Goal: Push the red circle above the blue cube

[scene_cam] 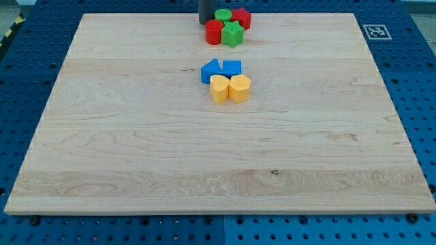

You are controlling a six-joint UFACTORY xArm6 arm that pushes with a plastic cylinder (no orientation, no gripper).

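Observation:
The red circle (214, 32) sits near the view's top centre of the wooden board, touching a green star (232, 33). A green circle (223, 15) and a red star-like block (241, 18) sit just behind them. The blue cube (232, 67) lies lower down, next to a blue triangle-like block (210, 71). Two yellow blocks (229, 88) sit right below the blue ones. My tip (205, 22) is the dark rod at the view's top edge, just up and left of the red circle, close to it.
The wooden board (136, 150) lies on a blue pegboard table (27, 75). A black-and-white marker tag (375, 31) sits off the board's top right corner.

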